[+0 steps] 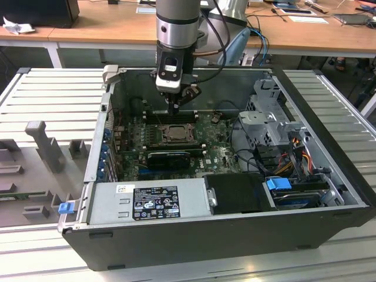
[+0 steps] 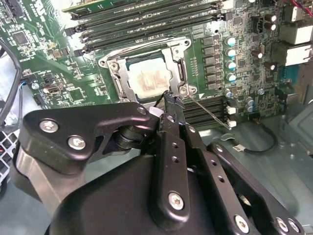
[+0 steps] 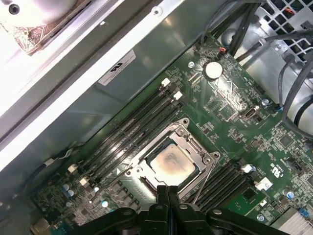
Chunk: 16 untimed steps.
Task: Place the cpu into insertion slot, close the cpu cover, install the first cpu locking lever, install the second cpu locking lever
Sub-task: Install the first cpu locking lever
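We record an open computer case [image 1: 235, 232] lying on a ribbed metal table [image 1: 53, 94]. Its walls are dark outside and bare grey sheet metal inside. It holds:
- a green circuit board [image 1: 217, 150] on the floor, at the centre of the exterior view
- a boxy grey power supply [image 1: 147, 202] along the lower edge
- a perforated steel drive cage [image 1: 267, 120] on the exterior view's right
- a bundle of coloured wires [image 1: 296, 155] just below the cage

The insertion slot [image 2: 180, 72] sits on the board, a square socket with a dark frame. The cpu [image 2: 148, 81] lies seated inside it. It is a flat square chip with a dull silvery top that carries a brownish smear. We also see it in the first wrist view [image 3: 171, 164].

The cpu cover [image 2: 119, 78] is a thin bright metal frame with a cut-out centre. It lies flat over the chip's edges.

Long black memory slots [image 2: 146, 19] run parallel on two sides of the socket.

A thin wire-like steel lever [image 2: 208, 111] slants out from one socket corner across the nearer memory slots. It is not latched.

The gripper [image 1: 178, 107] hangs from the arm at the upper centre of the exterior view, just above the socket. It is black, with bolted link plates. Its fingers [image 3: 172, 196] are pressed together, with nothing visible between them. In the second wrist view the tip [image 2: 171, 98] stands at the socket corner where the lever starts. We cannot confirm contact.
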{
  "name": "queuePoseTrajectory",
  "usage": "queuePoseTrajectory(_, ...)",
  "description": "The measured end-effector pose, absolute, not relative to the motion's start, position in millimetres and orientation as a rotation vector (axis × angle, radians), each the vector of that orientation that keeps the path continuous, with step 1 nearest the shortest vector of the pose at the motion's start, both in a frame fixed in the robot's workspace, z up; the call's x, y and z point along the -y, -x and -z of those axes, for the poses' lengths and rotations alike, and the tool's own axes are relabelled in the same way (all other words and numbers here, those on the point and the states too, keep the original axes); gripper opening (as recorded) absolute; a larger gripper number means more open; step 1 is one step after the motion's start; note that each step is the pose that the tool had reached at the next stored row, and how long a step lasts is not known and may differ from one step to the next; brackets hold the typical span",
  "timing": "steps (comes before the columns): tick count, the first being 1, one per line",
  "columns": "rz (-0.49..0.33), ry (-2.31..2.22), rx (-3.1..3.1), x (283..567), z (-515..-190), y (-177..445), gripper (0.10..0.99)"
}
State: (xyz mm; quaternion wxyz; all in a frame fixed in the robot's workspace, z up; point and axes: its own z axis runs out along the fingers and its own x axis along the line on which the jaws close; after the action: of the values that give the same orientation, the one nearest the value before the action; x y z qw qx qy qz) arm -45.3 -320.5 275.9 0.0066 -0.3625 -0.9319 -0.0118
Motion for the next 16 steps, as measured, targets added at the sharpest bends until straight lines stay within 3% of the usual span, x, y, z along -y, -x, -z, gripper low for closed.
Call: queuePoseTrajectory(16,0.035,0.938,2.983,320.5,-275.9,45.2,0.106)
